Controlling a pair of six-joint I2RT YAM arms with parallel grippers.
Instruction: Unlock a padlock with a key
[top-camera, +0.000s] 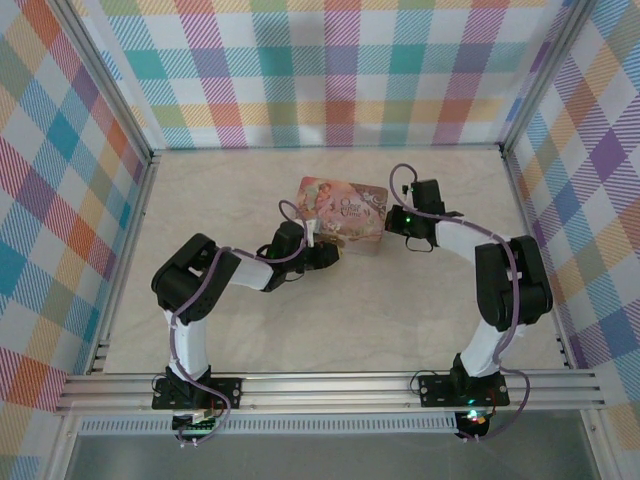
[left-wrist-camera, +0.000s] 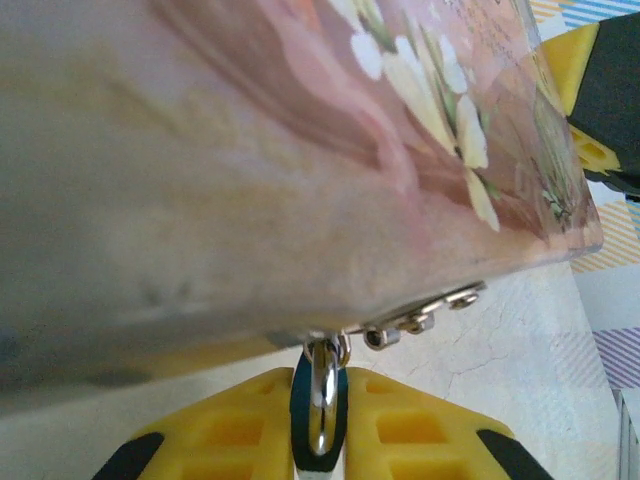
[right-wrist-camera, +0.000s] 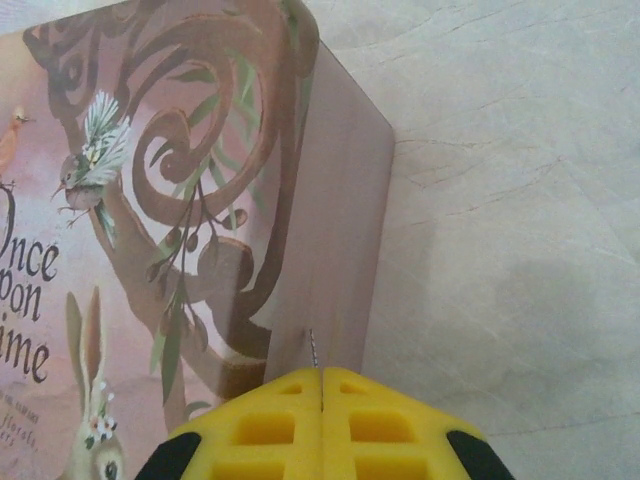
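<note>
A pink storybook tin box (top-camera: 345, 212) stands mid-table. Its metal hasp (left-wrist-camera: 425, 318) carries the padlock (left-wrist-camera: 321, 405), which has a dark blue-green body and a chrome shackle. My left gripper (left-wrist-camera: 320, 378) is shut on the padlock body at the box's near-left side (top-camera: 325, 245). My right gripper (top-camera: 398, 222) is at the box's right end, shut on the key (right-wrist-camera: 314, 350). The key's thin blade sticks out edge-on from the yellow fingertips (right-wrist-camera: 290, 400), close to the box's side wall (right-wrist-camera: 340, 230). The padlock's keyhole is hidden.
The marbled tabletop (top-camera: 300, 320) is walled in by plaid panels on three sides. An aluminium rail (top-camera: 330, 385) runs along the near edge, where both arm bases stand. The right gripper's yellow finger (left-wrist-camera: 590, 80) shows past the box's far corner.
</note>
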